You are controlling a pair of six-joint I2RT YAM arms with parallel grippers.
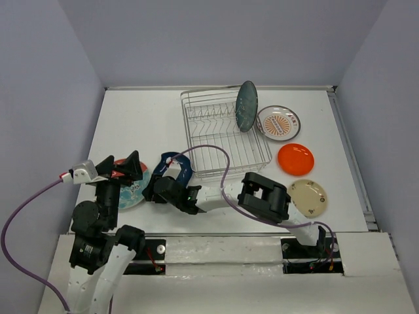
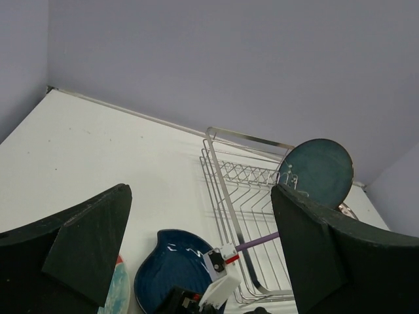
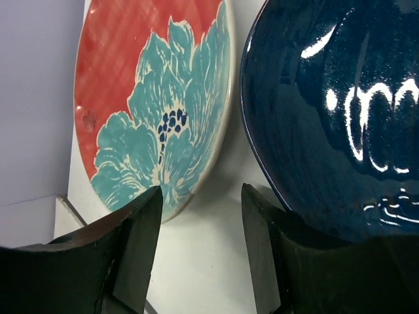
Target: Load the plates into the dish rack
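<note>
Between red-and-teal plate (image 3: 150, 98) and dark blue plate (image 3: 340, 118), right jaws spread; left jaws spread too

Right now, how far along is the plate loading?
Done: the dark teal plate stands upright in the dish rack. In hand: nothing gripped; the right hand is open, low beside the dark blue plate, and the left hand is open over the red-and-teal plate. Left: those two plus the striped plate, orange plate and cream plate, all on the table outside the rack.
</note>
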